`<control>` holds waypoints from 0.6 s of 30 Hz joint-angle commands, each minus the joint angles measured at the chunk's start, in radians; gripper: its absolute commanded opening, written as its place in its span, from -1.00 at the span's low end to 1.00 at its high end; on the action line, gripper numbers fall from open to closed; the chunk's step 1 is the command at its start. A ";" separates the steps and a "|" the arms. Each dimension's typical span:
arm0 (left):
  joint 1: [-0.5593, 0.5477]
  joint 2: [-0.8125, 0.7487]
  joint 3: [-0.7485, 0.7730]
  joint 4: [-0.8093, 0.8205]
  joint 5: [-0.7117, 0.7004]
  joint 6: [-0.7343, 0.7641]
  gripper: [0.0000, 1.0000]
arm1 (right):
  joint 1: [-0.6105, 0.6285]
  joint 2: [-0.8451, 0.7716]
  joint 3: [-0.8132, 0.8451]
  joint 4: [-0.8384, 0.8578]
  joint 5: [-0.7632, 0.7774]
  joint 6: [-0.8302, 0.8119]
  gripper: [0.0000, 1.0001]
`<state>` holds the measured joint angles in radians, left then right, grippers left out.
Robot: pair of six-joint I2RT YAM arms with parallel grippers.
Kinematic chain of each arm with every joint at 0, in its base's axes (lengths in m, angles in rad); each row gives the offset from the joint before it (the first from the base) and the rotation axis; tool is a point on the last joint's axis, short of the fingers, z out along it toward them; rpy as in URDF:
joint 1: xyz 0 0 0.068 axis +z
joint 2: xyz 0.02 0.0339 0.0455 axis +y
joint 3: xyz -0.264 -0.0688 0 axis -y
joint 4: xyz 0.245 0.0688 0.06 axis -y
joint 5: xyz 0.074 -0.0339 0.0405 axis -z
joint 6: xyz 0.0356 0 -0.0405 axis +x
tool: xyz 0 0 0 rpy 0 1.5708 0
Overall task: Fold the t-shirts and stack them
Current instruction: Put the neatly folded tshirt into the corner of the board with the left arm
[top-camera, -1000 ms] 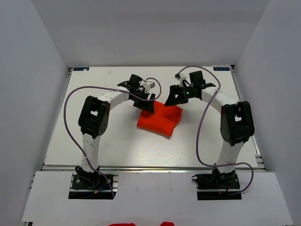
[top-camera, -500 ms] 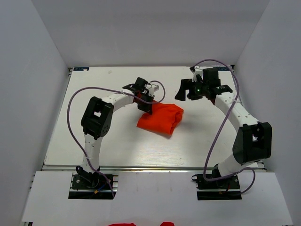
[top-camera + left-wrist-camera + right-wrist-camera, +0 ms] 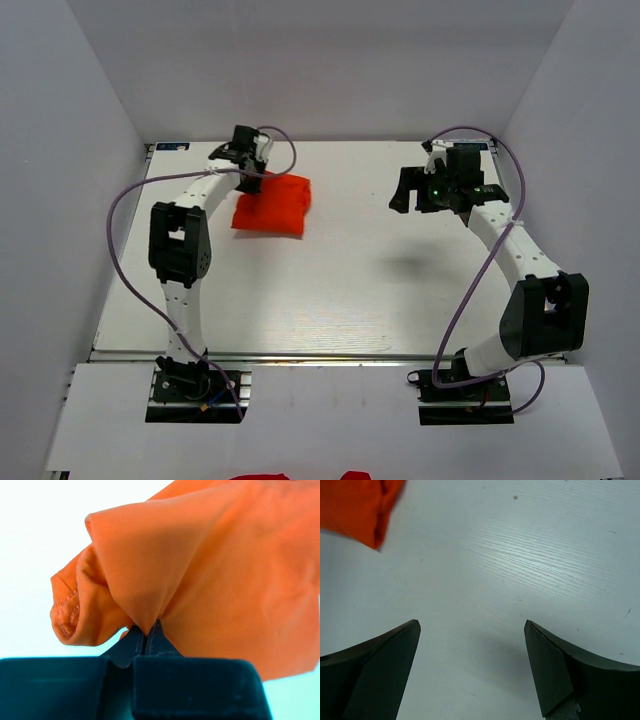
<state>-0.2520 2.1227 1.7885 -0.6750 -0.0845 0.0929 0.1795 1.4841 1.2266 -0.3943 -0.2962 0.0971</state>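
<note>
A folded orange-red t-shirt (image 3: 272,205) lies at the back left of the table. My left gripper (image 3: 254,178) sits at its far left edge, shut on a pinched fold of the cloth. In the left wrist view the t-shirt (image 3: 225,570) bunches up from the closed fingertips of the left gripper (image 3: 146,632). My right gripper (image 3: 404,190) hovers open over bare table at the back right, well apart from the shirt. The right wrist view shows the right gripper (image 3: 472,630) with nothing between its fingers and a corner of the t-shirt (image 3: 360,505) at the top left.
White walls (image 3: 320,80) close in the back and both sides of the white table (image 3: 330,290). Two bits of red cloth (image 3: 260,476) peek in at the bottom edge, below the arm bases.
My left gripper shut on the shirt's edge and dragged the folded shirt from the table's middle to the back left. The right arm drew away to the right, staying open.
</note>
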 commanded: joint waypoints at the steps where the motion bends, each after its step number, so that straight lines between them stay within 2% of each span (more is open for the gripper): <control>1: 0.081 -0.004 0.092 -0.020 -0.112 0.077 -1.00 | -0.018 0.013 0.011 0.003 0.037 -0.019 0.81; 4: 0.154 0.017 0.127 0.054 -0.173 0.132 -1.00 | -0.031 0.030 0.025 -0.014 0.062 -0.019 0.81; 12: 0.301 0.210 0.383 0.098 -0.078 0.344 -1.00 | -0.046 0.085 0.088 -0.069 0.086 -0.019 0.81; 15: 0.342 0.282 0.500 0.121 -0.089 0.357 -1.00 | -0.051 0.093 0.103 -0.083 0.104 -0.023 0.81; 18: 0.375 0.305 0.514 0.156 -0.098 0.366 -1.00 | -0.055 0.094 0.108 -0.092 0.118 -0.025 0.81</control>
<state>0.0933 2.4592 2.2444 -0.5739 -0.1795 0.4126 0.1349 1.5749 1.2877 -0.4706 -0.2066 0.0883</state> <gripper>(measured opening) 0.034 0.902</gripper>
